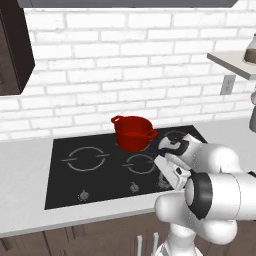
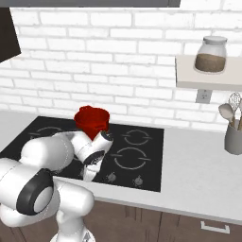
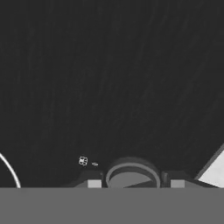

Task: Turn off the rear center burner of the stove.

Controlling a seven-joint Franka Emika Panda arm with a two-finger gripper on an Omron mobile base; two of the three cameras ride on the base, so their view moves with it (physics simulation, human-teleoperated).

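Hand view looks close over the stove, where the pincer has its tips spread on either side of a silver knob without touching it. Behind the knob row, the rear center burner lies under the red pot.

We see a red round pot with two handles in front of a white brick wall. A glass jar with brown contents stands on a pale shelf. A grey utensil holder stands on the light countertop.
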